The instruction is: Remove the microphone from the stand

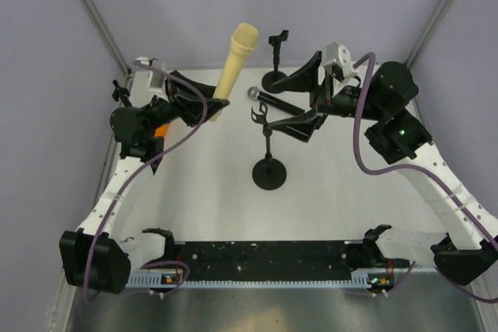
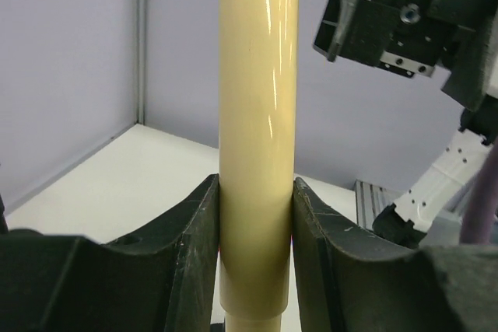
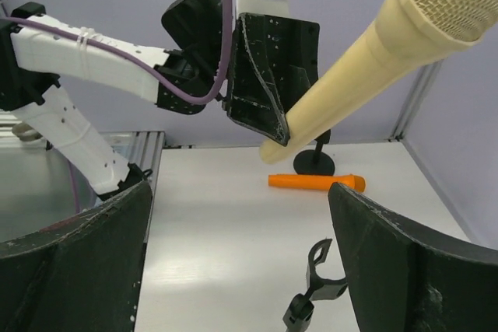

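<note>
A cream microphone (image 1: 233,64) is held aloft, tilted, with its head up, apart from every stand. My left gripper (image 1: 214,105) is shut on its lower shaft; the left wrist view shows the shaft (image 2: 257,114) clamped between both fingers at the gripper (image 2: 255,254). The black stand (image 1: 269,172) in the middle of the table has an empty clip (image 1: 259,114). My right gripper (image 1: 284,106) hangs open near that clip. In the right wrist view the clip (image 3: 319,285) sits low between the open gripper (image 3: 241,270), and the cream microphone (image 3: 373,60) crosses above.
A black microphone with a silver head (image 1: 268,99) lies on the table under my right gripper. A second stand (image 1: 276,79) is at the back. An orange microphone (image 3: 315,183) lies flat by another stand base (image 3: 314,162), under my left arm (image 1: 161,130).
</note>
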